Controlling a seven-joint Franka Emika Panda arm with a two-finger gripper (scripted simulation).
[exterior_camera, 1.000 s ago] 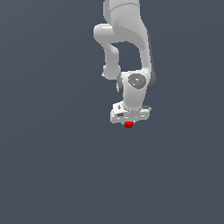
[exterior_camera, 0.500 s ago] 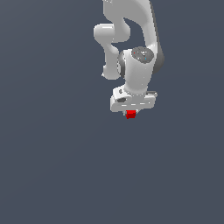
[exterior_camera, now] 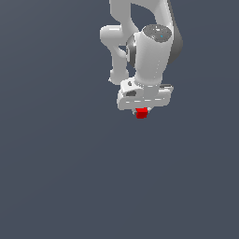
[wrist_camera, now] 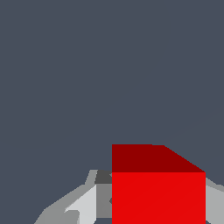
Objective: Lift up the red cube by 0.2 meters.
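Jaws: pinching the red cube (exterior_camera: pixel 141 113) from two sides; in the wrist view pale grey fingers (wrist_camera: pixel 87 203) sit against both sides of the cube, which fills the lower right of that frame.
Gripper (exterior_camera: pixel 142 111): white, pointing down, in the upper middle of the exterior view, a little toward the exterior view's right. Its broad flat body hides most of the fingers from that camera.
Red cube: tucked just under the gripper body in the exterior view, much narrower than the body above it. Only its lower part shows there. In the wrist view (wrist_camera: pixel 157 192) the near face is bright red and the face above it is a darker red.
Arm (exterior_camera: pixel 151 46): white links with a darker grey band at the wrist joint, entering from the top edge of the exterior view and bending down to the gripper.
Table (exterior_camera: pixel 70 177): a plain, even slate-grey surface filling the whole exterior view, with no edge, seam or marking to be seen. The wrist view shows the same flat grey (wrist_camera: pixel 87 65) behind the cube.
Room: nothing of walls or background can be made out; both views show only the grey surface.
Cube and surface: whether the cube touches the grey surface or hangs clear of it cannot be told from either view.
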